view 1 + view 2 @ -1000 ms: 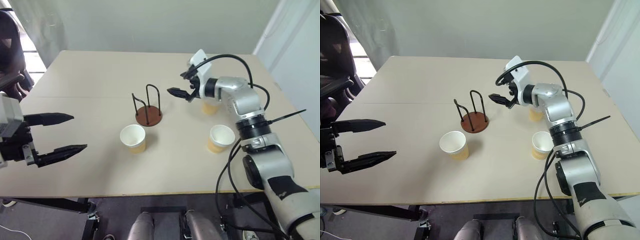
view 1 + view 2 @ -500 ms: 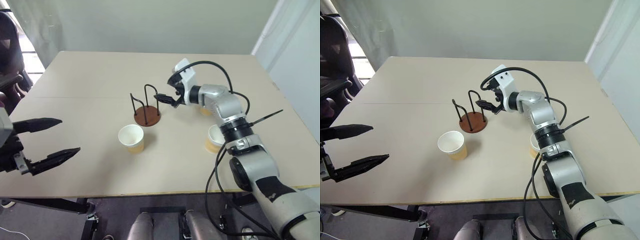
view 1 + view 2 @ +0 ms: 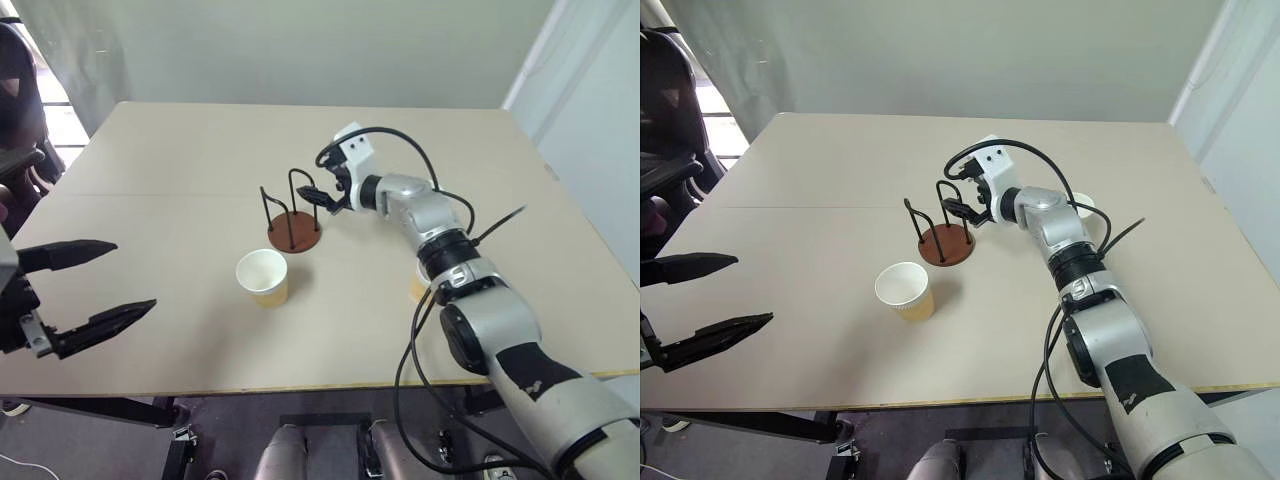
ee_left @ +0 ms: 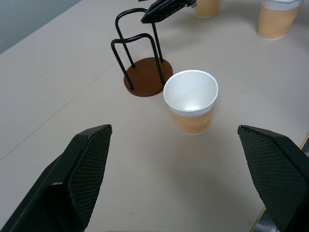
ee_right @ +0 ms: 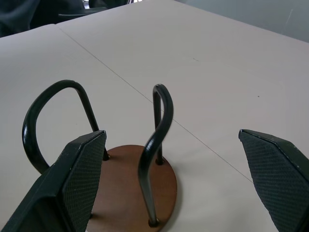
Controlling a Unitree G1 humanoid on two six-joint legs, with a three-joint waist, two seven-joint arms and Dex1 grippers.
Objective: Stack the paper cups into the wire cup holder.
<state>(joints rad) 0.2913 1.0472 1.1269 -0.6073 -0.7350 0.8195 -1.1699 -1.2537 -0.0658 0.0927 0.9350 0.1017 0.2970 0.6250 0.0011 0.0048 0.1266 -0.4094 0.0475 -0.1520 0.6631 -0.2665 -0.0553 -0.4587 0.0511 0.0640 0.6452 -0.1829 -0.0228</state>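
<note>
While empty: black wire cup holder on reddish-brown disc [image 3: 293, 218]; ribbed tan paper cups [image 3: 264, 277] unstacked; both grippers [image 3: 318, 197] spread, unladen.

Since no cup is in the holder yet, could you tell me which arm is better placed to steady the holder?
Probably the right: its gripper is open at the wire cup holder, fingers straddling a loop. The left gripper hangs open off the table's near left edge.

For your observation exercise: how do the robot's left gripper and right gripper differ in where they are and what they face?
The left gripper hangs at the table's near left edge, far from the wire cup holder; the right gripper is beside its loops. The left one faces a paper cup; the right one faces the holder. Both are open, empty.
</note>
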